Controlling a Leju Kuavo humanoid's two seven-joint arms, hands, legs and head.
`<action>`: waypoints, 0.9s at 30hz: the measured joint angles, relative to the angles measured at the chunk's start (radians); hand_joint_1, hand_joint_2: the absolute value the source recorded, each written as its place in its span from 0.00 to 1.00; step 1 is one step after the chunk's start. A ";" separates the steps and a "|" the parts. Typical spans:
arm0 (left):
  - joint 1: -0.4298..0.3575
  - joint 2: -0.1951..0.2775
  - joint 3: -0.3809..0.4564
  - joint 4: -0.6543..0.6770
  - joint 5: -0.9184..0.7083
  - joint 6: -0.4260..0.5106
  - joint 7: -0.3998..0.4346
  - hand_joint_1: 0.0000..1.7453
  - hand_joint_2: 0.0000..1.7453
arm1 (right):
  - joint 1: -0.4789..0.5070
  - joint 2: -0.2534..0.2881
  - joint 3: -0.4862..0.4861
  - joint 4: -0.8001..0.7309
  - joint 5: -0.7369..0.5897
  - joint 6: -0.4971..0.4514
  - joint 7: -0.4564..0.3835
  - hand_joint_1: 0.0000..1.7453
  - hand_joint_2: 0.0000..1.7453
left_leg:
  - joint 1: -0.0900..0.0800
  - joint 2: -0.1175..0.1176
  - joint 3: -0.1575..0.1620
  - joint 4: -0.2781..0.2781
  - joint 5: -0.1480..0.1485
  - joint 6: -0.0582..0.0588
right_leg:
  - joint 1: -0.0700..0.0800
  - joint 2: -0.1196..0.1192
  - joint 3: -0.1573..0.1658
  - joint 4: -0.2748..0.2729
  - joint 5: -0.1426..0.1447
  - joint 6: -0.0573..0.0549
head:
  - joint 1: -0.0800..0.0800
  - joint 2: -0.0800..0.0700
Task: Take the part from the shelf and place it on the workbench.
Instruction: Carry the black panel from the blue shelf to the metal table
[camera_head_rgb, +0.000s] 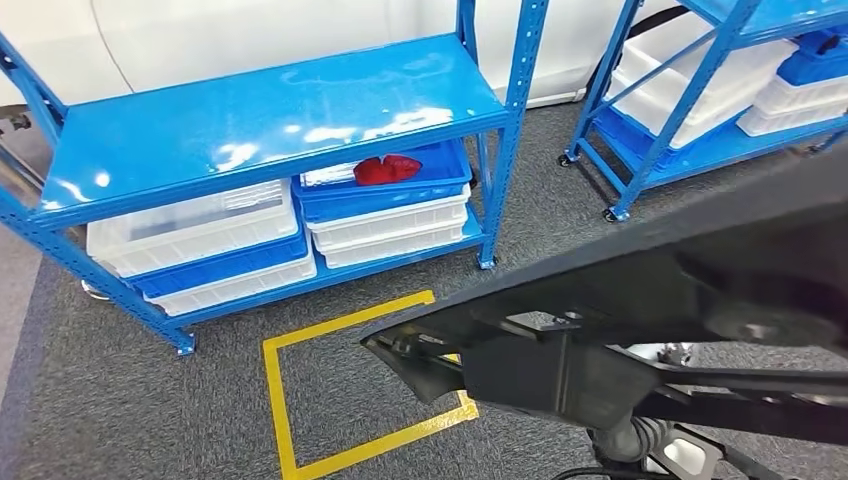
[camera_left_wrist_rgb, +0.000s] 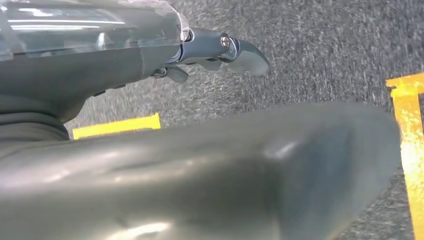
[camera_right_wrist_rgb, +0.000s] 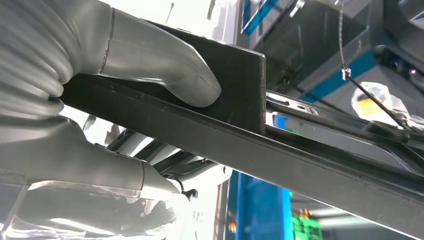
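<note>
The right hand was closed around a long black part, with the thick grey thumb pressed flat on one face and the remaining fingers wrapped beneath its edge. In the head view the same black part extended across the lower right of the frame, held clear above grey carpet and partly over a yellow taped square.

The left hand hung over the carpet with its dark fingers loosely extended and nothing between them.

A blue shelf unit stood beyond the taped square; on its lower level were stacked white and blue bins, the top blue one holding a red item. A second blue rack stood to the right.
</note>
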 joint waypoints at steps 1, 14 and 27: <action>0.001 0.005 -0.002 0.000 -0.005 -0.007 -0.002 0.00 0.00 | 0.010 0.005 -0.007 -0.020 0.005 0.000 0.000 1.00 1.00 | 0.000 -0.003 0.015 -0.037 0.032 0.002 | 0.000 0.014 0.000 0.002 0.000 0.000 | 0.000 0.000; -0.012 0.045 -0.027 0.000 -0.038 -0.030 -0.034 0.00 0.00 | 0.052 0.032 -0.091 -0.198 0.003 0.029 0.000 1.00 1.00 | 0.002 0.017 0.116 -0.294 0.143 0.053 | -0.006 -0.028 -0.149 0.288 -0.131 0.054 | 0.000 0.000; -0.031 0.066 -0.051 0.000 -0.090 -0.024 -0.030 0.00 0.00 | 0.060 0.094 -0.106 -0.235 0.007 0.000 0.000 1.00 1.00 | 0.001 0.018 0.080 -0.155 0.037 0.002 | -0.002 -0.044 0.010 -0.004 -0.010 -0.001 | 0.000 0.000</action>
